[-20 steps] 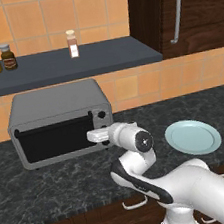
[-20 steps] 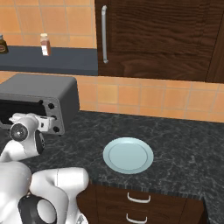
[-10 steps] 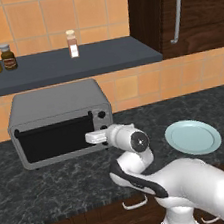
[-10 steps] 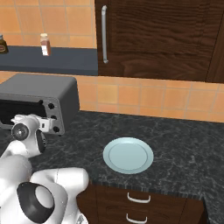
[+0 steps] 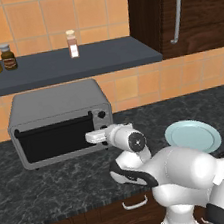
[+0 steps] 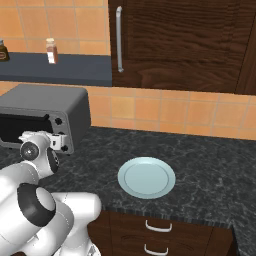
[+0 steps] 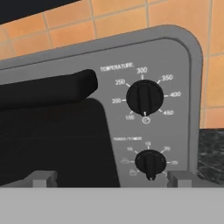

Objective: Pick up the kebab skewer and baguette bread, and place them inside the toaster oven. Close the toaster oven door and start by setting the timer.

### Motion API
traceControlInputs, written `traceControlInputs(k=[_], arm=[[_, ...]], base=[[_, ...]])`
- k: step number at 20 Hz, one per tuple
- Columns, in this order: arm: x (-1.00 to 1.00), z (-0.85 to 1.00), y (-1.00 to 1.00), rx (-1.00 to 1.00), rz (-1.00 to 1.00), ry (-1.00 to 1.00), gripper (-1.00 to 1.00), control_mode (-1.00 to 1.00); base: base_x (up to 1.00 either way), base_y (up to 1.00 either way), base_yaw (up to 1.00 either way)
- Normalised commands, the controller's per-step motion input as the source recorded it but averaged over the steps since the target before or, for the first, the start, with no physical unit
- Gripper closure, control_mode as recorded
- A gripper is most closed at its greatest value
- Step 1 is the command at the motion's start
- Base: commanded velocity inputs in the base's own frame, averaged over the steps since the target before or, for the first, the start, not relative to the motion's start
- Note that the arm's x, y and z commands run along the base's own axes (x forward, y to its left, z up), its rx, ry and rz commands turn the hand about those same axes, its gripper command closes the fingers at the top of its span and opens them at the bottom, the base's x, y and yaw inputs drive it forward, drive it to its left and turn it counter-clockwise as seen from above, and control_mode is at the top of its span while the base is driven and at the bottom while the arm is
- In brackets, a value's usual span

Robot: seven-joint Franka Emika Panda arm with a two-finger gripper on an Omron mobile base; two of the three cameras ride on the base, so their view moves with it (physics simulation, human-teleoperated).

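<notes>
On the toaster oven panel, at the right of the hand view, the word TEMPERATURE stood above the upper knob, ringed by 150, 200, 250, 300, 350, 400, 450. The lower knob label was too blurred to read.

- The wall has orange square tiles.
- A long dark blue shelf runs along the wall.
- A dark brown cupboard with a long silver handle hangs beside the shelf's end.
- The counter is black speckled stone.
- Brown drawers with silver handles sit under the counter's front edge.
</notes>
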Motion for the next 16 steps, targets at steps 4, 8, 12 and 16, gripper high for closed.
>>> traceControlInputs(k=[4, 8, 12, 16], arm=[[0.13, -0.23, -0.28, 0.0, -0.02, -0.06, -1.0, -1.0], [0.14, -0.32, -0.27, 0.0, -0.08, -0.05, -1.0, -1.0], [0.09, -0.21, -0.06, 0.0, -0.05, -0.01, -1.0, -1.0], [0.14, -0.19, 0.0, 0.0, -0.02, -0.09, -1.0, -1.0]], base=[[0.0, 0.0, 0.0], [0.0, 0.0, 0.0], [0.0, 0.0, 0.0], [0.0, 0.0, 0.0]])
